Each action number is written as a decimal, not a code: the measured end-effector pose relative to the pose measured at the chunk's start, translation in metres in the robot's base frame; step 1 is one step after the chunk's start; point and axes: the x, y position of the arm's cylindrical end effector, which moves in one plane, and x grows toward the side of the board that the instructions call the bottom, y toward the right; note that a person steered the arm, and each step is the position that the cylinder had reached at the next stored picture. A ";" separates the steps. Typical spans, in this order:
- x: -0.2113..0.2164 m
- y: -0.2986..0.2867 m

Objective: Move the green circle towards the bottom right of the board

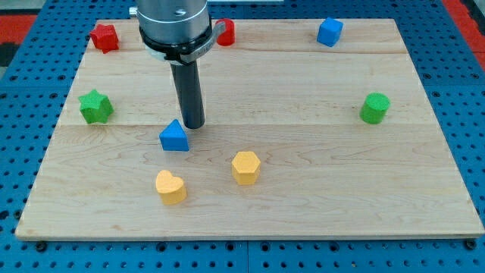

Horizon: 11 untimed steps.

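Here my tip (192, 125) sits well apart from the green circle (374, 108) near the board (303, 212)'s right edge.

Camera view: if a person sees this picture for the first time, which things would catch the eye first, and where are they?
First is the dark rod coming down from the view's top, with my tip on the wooden board, just above and right of the blue triangle. Next are the two yellow blocks, a heart and a hexagon, toward the view's bottom. The green circle stands alone near the view's right edge.
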 end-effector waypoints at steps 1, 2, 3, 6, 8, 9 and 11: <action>0.000 0.000; 0.000 0.041; 0.000 0.067; -0.006 0.051; -0.004 0.129; 0.004 0.138; 0.011 0.155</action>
